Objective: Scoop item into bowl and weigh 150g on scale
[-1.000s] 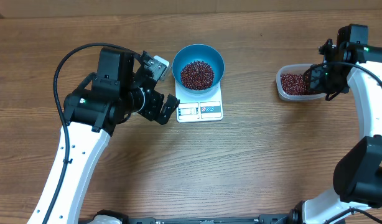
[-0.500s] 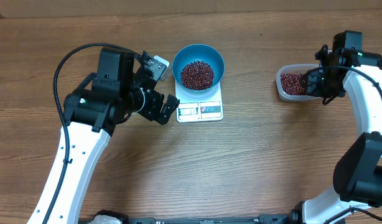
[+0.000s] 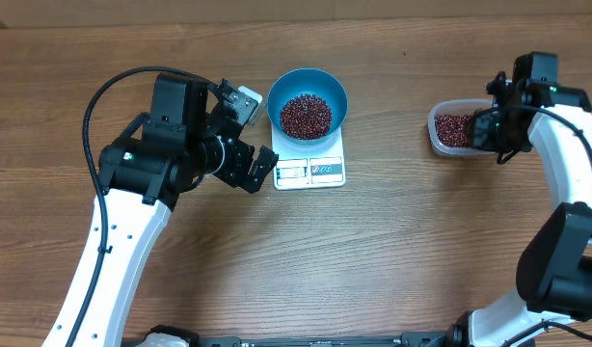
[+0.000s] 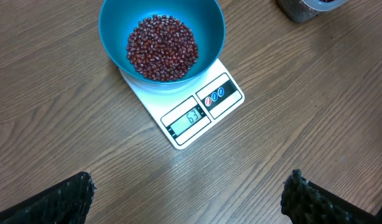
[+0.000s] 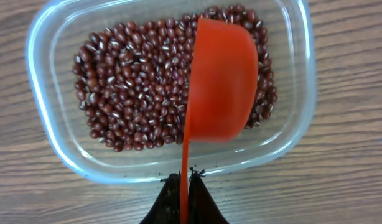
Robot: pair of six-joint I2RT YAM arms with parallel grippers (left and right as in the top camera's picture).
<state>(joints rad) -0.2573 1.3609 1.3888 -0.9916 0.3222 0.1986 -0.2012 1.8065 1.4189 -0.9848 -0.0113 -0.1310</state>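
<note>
A blue bowl [image 3: 308, 99] [image 4: 162, 37] with a heap of dark red-brown beans [image 3: 305, 115] [image 4: 162, 48] stands on the white scale [image 3: 311, 171] [image 4: 197, 115]. My left gripper [image 3: 250, 143] [image 4: 188, 196] hovers open just left of the scale, nothing between its fingers. At the right, my right gripper [image 3: 496, 123] [image 5: 185, 182] is shut on the thin handle of a red-orange scoop [image 5: 219, 84]. The scoop is turned on its side over the beans [image 5: 138, 87] in a clear tub [image 3: 457, 130] [image 5: 54, 146].
The wooden table [image 3: 373, 251] ends in a far edge along the top of the overhead view. The left arm's black cable [image 3: 108, 92] loops above its wrist. The right arm's white link [image 3: 576, 173] stands along the table's right edge.
The right wrist has shifted a little down over the tub with the scoop. The left arm, bowl and scale have not moved.
</note>
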